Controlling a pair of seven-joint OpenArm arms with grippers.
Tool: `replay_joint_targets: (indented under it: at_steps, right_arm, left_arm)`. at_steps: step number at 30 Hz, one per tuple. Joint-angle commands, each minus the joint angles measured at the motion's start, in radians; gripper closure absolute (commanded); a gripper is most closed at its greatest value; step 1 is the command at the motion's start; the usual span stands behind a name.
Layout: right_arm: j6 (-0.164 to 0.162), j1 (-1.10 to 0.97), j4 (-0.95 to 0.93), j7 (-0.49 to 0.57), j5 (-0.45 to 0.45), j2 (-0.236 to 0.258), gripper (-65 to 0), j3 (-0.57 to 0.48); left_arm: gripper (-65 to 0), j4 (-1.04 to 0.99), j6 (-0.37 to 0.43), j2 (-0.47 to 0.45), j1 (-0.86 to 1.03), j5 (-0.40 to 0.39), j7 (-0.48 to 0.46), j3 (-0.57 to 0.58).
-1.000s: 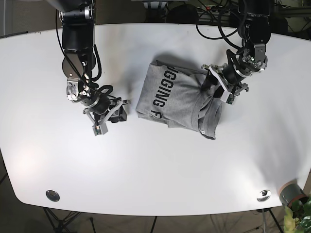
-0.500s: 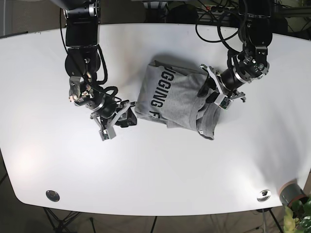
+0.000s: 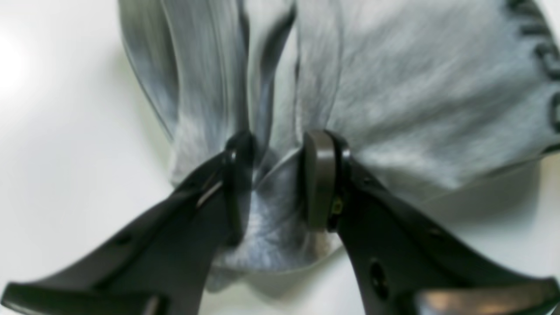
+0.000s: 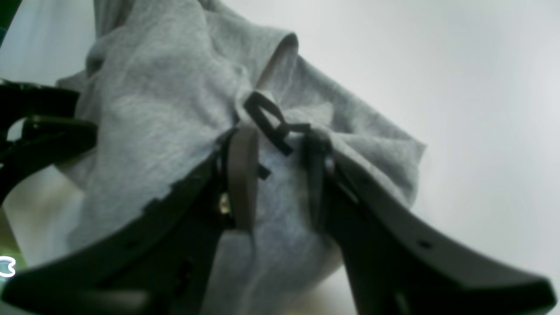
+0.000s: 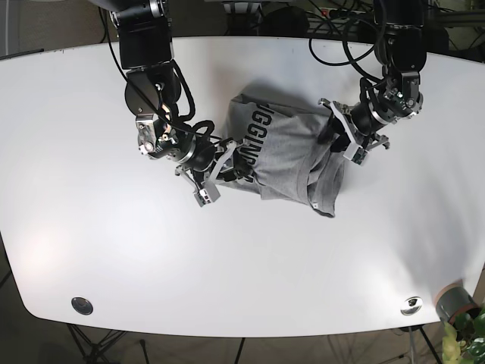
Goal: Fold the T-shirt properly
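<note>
1. Roughly, the grey T-shirt [image 5: 284, 155] is part-folded: it lies near the middle of the white table [image 5: 242, 265], a little toward the far edge, gathered into a compact, uneven block with black lettering showing on top.
2. Its outline is not yet a tidy rectangle; the edge nearest the left arm is bunched into ridges, and a flap hangs out toward the near side, so I judge smoothing and at least one more fold are left.
3. Holding the cloth at that bunched edge, the left gripper [image 3: 278, 175] has its jaws drawn narrow around a pleat of grey fabric; the wrist view is blurred but the cloth clearly sits between the pads.
4. At the opposite edge, the right gripper [image 4: 275, 175] also has its jaws close together but only touches the shirt, with none pinched between them, a black letter from the print creased right at the tips.
5. Both arms therefore touch opposite sides of the shirt, in the base view the right gripper [image 5: 220, 171] on that picture's left.
6. Around it: a small round metal fitting [image 5: 82, 305] and another [image 5: 411, 305] sit near the front corners, well apart from the shirt.
7. A grey pot [image 5: 455, 301] with green leaves stands beyond the table's corner.
8. Nothing lies between the arms and the shirt; only the cloth's own bunching hinders a clean fold.
</note>
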Motion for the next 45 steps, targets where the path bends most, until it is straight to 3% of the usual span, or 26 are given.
replay_joint_targets:
  at_steps: [1,4,11,19,27,34,38,45]
  right_arm:
    - [-0.005,0.025,-0.043,0.063,-0.047,0.001,-17.3,0.001]
    - [-0.002,0.03,-0.123,0.132,-0.092,0.002,-17.3,0.005]
    - [0.002,0.057,-0.195,0.162,-0.064,0.042,-17.3,0.111]
    - [0.001,0.074,-0.166,0.15,0.045,0.144,-17.3,0.142]
    - [-0.008,0.062,-0.083,0.13,0.189,0.21,-17.3,0.14]
    - [-0.008,0.06,-0.034,0.09,0.194,0.202,-17.3,0.136]
    - [-0.008,0.08,-0.04,0.09,0.191,0.168,-17.3,0.134]
    - [0.001,0.117,-0.105,0.092,0.059,0.105,-17.3,0.133]
  left_arm:
    - [-16.9,-0.023,-0.008,-0.012,-0.011,-0.013,-0.022,-0.004]
    - [-16.9,-0.079,-0.008,-0.014,-0.014,-0.01,-0.022,-0.004]
    - [-16.9,-0.214,-0.008,-0.014,-0.092,-0.008,-0.023,0.037]
    - [-17.1,-0.181,-0.008,-0.021,-0.127,-0.014,-0.022,0.049]
    - [-17.4,0.029,-0.008,-0.017,-0.107,-0.014,-0.015,0.046]
    - [-17.4,0.159,-0.006,-0.021,-0.042,-0.01,-0.015,0.046]
    - [-17.2,0.198,-0.006,-0.061,0.015,-0.01,-0.015,0.045]
    - [-16.9,0.141,-0.001,-0.066,0.057,-0.008,-0.017,-0.015]
